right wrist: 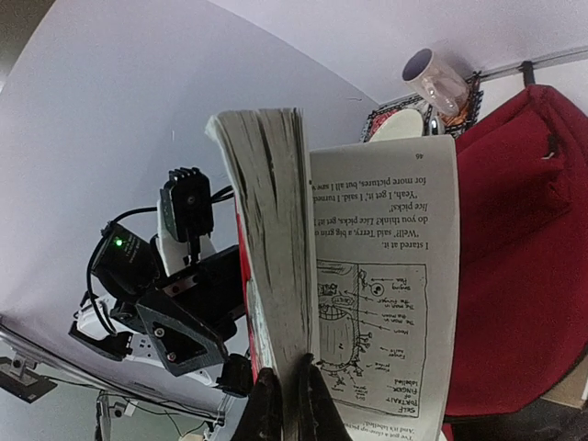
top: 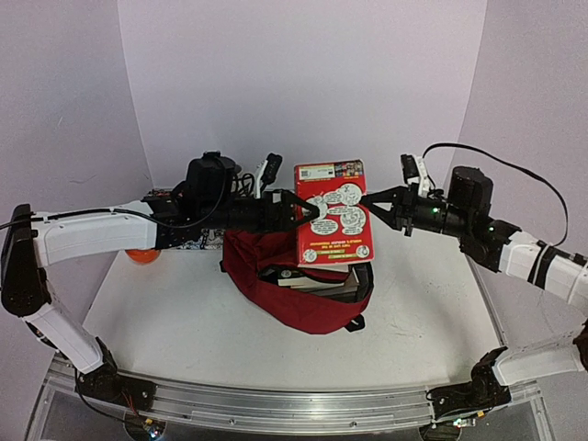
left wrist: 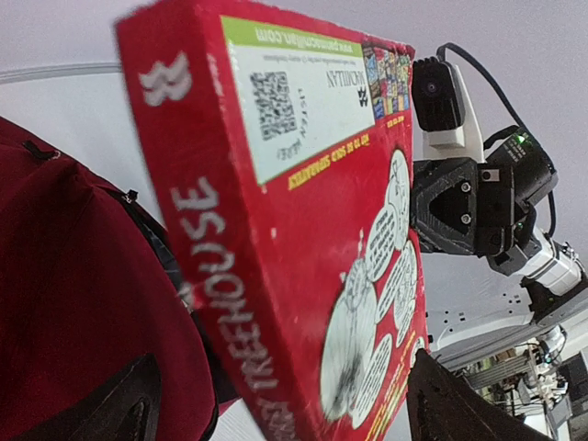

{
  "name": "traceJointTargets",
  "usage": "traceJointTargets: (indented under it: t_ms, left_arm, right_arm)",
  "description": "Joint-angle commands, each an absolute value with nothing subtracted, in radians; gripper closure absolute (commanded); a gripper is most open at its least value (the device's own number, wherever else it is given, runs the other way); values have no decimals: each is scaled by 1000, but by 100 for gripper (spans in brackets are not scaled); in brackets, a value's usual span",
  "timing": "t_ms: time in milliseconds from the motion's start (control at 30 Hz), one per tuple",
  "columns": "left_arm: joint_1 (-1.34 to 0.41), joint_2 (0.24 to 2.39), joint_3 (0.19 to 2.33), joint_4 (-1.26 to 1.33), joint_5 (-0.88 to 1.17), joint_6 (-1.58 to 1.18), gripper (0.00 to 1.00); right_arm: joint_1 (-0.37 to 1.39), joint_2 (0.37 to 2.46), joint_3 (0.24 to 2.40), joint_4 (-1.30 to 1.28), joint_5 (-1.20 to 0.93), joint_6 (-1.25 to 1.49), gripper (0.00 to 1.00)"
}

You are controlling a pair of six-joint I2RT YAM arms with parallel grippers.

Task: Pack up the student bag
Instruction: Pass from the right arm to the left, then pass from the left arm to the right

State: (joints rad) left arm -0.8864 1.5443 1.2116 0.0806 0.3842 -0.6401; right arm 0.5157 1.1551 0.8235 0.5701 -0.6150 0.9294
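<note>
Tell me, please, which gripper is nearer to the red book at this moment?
Right. The right gripper is shut on the red book's page edge, touching it. The left gripper sits at the spine side, jaws open around the book without visibly clamping it.

Bright red paperback (top: 333,213) front and centre, its cover splashed with white speech bubbles (top: 342,208) full of black print. There's a white label (left wrist: 294,92) with a green band and a black QR square, yellow text beneath it, and white lettering down the red spine. From the right wrist: a white page, black type, a black line cartoon, greyish page edges. Below the paperback sits the student bag (top: 294,299), dark red with black zips. The left pincer (top: 310,212) and right pincer (top: 367,202) are both black, on white arms with black joints. A green light (left wrist: 520,140) glows beside the paperback. White surface (top: 184,322), an orange object (top: 141,255) off to the paperback's left, pale lilac walls (top: 276,73).
</note>
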Motion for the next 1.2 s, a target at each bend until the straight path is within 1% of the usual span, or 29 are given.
traceJointTargets:
  t_ms: [0, 167, 400, 567, 600, 633, 733, 800, 867, 967, 1033, 1167]
  left_arm:
    - [-882, 1549, 1267, 159, 444, -673, 13]
    - [-882, 1490, 1222, 184, 413, -675, 39]
    - [-882, 1415, 1148, 276, 438, -718, 70]
    - [-880, 1381, 1115, 304, 401, -742, 98]
    - [-879, 1371, 1107, 306, 387, -746, 100]
    - [-877, 1361, 1098, 309, 374, -752, 100]
    - [-872, 1332, 1071, 316, 319, -773, 100]
    - [-867, 1313, 1051, 322, 284, -791, 100]
    - [-861, 1299, 1033, 335, 257, -811, 100]
    - [-849, 1272, 998, 356, 212, -840, 100]
    - [-837, 1243, 958, 387, 173, -862, 100]
    - [-820, 1196, 901, 442, 102, -897, 100]
  right_arm:
    - [558, 1212, 925, 744, -648, 935, 100]
    - [571, 1259, 947, 747, -632, 930, 100]
    - [589, 1305, 980, 748, -628, 917, 100]
    - [598, 1317, 974, 744, -591, 909, 100]
    - [599, 1316, 968, 741, -580, 908, 96]
    - [600, 1313, 959, 740, -567, 908, 90]
    - [612, 1298, 935, 739, -515, 905, 82]
    - [628, 1292, 922, 739, -478, 898, 75]
    - [655, 1290, 917, 740, -439, 886, 63]
    - [696, 1289, 898, 751, -374, 872, 52]
    - [727, 1300, 888, 771, -347, 872, 39]
    - [781, 1328, 833, 892, -310, 913, 21]
